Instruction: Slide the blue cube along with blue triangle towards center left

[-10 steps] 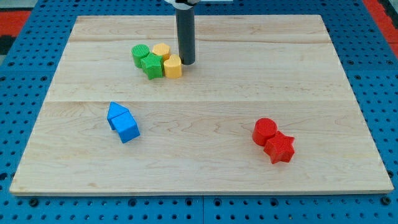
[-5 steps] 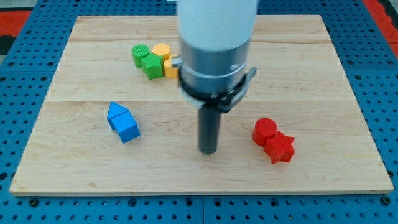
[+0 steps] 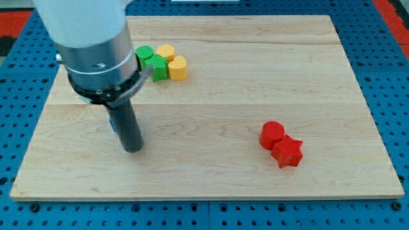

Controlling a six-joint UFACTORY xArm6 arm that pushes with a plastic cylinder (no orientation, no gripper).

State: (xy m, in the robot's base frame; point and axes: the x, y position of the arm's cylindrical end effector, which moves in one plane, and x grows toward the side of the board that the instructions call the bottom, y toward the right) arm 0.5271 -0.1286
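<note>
My tip (image 3: 133, 149) stands on the board at the lower left, where the blue blocks lay. The rod and the arm's large grey body cover them almost fully. Only a thin sliver of blue (image 3: 110, 122) shows at the rod's left side; I cannot tell whether it is the blue cube or the blue triangle. I cannot tell whether the tip touches either block.
A cluster of two green blocks (image 3: 152, 62) and two yellow blocks (image 3: 176, 66) sits near the view's top, partly behind the arm. A red cylinder (image 3: 273, 132) and a red star (image 3: 287, 152) touch each other at the lower right. The wooden board (image 3: 255, 76) lies on a blue pegboard.
The arm swept from the view's top centre down to the board's middle, then left onto the blue blocks' spot, now hiding them. Green, yellow and red blocks have not moved.
</note>
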